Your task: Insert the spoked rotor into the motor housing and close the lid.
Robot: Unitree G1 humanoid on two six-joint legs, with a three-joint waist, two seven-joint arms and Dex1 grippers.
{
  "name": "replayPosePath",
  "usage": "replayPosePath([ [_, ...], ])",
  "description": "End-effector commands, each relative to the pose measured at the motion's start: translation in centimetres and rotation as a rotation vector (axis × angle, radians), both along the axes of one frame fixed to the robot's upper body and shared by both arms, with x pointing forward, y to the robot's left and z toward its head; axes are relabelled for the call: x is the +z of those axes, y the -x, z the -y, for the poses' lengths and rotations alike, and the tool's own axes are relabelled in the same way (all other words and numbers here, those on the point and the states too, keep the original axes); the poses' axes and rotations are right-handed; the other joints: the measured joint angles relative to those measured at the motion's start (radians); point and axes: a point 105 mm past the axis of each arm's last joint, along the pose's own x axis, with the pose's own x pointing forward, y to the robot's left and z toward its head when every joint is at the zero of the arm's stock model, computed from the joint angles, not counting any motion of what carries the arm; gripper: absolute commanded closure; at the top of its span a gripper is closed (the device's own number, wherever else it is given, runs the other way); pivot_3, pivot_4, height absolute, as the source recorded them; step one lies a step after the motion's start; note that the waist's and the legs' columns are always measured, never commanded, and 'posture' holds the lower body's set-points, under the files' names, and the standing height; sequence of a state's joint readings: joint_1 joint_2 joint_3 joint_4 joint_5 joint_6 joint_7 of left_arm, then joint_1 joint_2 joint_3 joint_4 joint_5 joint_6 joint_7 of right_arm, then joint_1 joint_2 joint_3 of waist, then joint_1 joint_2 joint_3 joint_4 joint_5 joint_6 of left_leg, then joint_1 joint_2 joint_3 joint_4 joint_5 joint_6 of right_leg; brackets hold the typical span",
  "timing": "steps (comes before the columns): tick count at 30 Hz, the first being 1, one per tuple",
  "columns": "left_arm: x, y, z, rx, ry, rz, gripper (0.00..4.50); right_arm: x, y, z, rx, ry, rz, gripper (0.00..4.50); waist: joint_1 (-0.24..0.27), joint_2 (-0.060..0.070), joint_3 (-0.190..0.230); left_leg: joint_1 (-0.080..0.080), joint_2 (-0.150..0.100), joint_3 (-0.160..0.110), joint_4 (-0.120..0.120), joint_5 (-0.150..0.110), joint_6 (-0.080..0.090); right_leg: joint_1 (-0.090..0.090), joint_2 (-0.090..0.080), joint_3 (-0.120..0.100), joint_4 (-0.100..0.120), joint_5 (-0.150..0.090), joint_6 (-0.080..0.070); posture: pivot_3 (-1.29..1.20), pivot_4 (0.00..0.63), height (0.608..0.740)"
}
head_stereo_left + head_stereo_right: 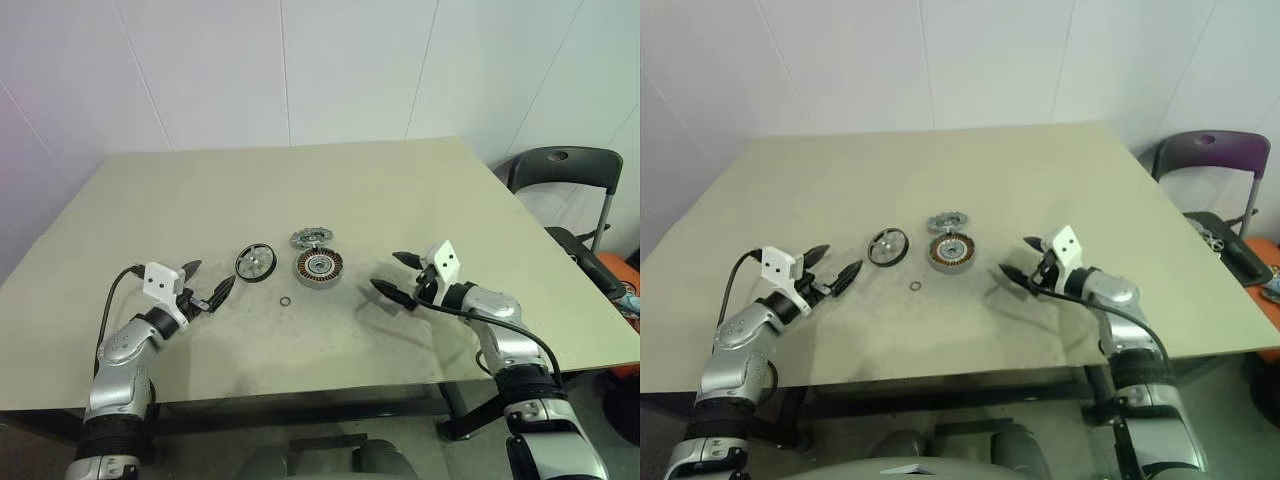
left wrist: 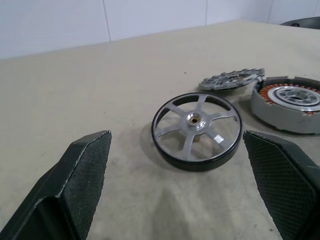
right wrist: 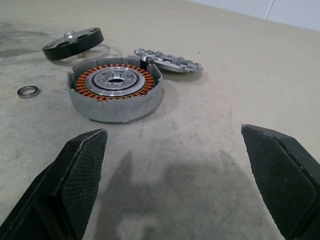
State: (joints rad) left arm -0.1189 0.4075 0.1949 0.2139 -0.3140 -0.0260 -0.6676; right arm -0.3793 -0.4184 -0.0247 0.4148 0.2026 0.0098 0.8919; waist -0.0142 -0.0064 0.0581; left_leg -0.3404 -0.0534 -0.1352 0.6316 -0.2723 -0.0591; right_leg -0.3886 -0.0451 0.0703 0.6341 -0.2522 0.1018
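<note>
Left gripper (image 1: 208,284) agape; lid (image 2: 231,80) in plain view

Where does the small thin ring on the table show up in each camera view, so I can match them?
Left eye view: thin ring lies in front of the spoked rotor and motor housing.
Right eye view: same spot.
Left wrist view: I can't find it.
Right wrist view: beside the housing.
Shared landmark: the motor housing.
</note>
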Motion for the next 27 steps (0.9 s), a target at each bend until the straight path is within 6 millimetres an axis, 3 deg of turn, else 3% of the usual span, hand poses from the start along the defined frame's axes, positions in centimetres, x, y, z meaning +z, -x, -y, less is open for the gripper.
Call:
replayPosePath([
  [1, 1.0, -0.1, 0.5, -0.013, -0.005, 0.037, 0.01, 1.6, -0.2, -0.2, 0.002, -0.022, 0.057, 0.0, 0.0, 0.0, 0.0, 0.0, 0.0, 0.0, 0.0, 0.0, 0.0, 0.0, 0.0, 0.0, 0.0, 0.0, 0.0, 0.0, 0.0, 0.74],
  [7, 1.1, -0.1, 0.8, -0.03, -0.018, 0.038, 0.01, 1.8, -0.1, -0.1, 0.0, -0.018, 0.058, 0.0, 0.0, 0.0, 0.0, 0.0, 0.0, 0.0, 0.0, 0.0, 0.0, 0.0, 0.0, 0.0, 0.0, 0.0, 0.0, 0.0, 0.0, 0.74],
  [27, 1.2, 0.3, 5.8, -0.26, -0.039, -0.012, 0.01, 2.4, -0.1, -0.2, 0.002, -0.014, 0.062, 0.0, 0.0, 0.0, 0.0, 0.0, 0.0, 0.0, 0.0, 0.0, 0.0, 0.0, 0.0, 0.0, 0.0, -0.001, 0.0, 0.0, 0.0, 0.74],
])
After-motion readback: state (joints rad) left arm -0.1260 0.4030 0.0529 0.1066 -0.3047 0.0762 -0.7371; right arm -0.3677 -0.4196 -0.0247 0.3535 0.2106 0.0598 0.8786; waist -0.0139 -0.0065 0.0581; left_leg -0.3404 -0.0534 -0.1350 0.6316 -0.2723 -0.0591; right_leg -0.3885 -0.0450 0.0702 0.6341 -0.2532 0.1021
